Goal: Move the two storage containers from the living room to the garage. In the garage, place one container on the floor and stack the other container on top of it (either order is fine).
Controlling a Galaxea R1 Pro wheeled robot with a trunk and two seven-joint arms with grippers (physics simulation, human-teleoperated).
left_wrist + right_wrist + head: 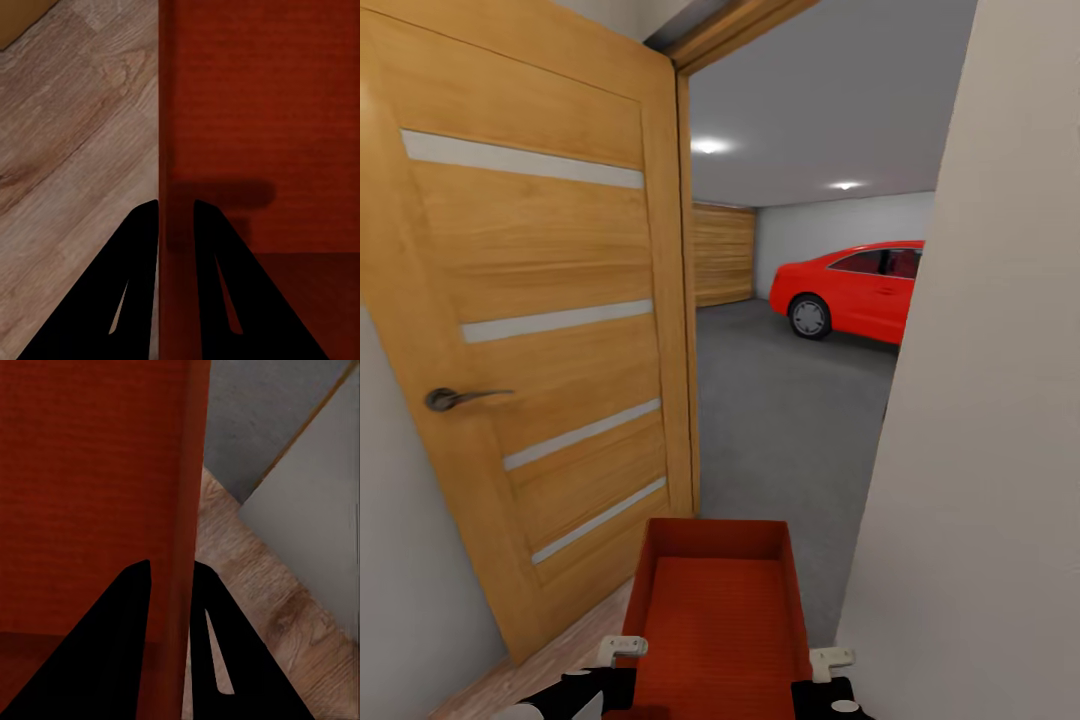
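Observation:
I carry one orange-red storage container (720, 610) in front of me, held by its two long walls. My left gripper (622, 650) is shut on the left wall; in the left wrist view the gripper (176, 210) straddles that wall of the container (262, 112), one finger (139, 247) outside and one inside. My right gripper (830, 660) is shut on the right wall, and the right wrist view shows the gripper (171, 570) clamping the container (97, 472) rim. Beyond the doorway lies the garage with its dark grey floor (780, 420).
An open wooden door (530, 300) with a metal handle (455, 398) stands close on my left. A white wall (980, 400) hems me in on the right. A red car (855, 290) is parked at the garage's far right. Light wood planks (67, 165) lie beneath me.

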